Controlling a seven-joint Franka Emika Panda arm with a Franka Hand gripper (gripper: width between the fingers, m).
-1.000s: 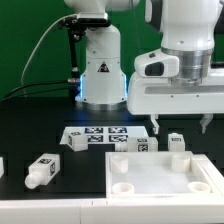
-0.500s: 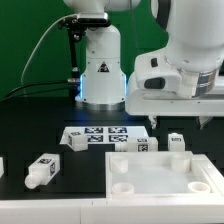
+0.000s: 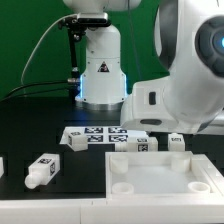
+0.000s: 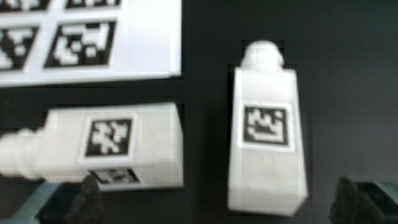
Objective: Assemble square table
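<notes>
Alignment favours you: the long, slender white plastic leg (image 4: 267, 125) lies on the black desk (image 4: 347, 70) under your end effector (image 4: 222, 205), fingers (image 4: 71, 203) spread either side — its long axis crossing their closing line, a second leg (image 4: 111, 140) just beside.

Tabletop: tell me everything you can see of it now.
The tabletop is a white, plastic-looking square slab lying flat on the black table at the exterior view's lower right. A raised rim surrounds its recessed face, with round sockets at the corners. One leg and another lie just behind it; contact is unclear.
</notes>
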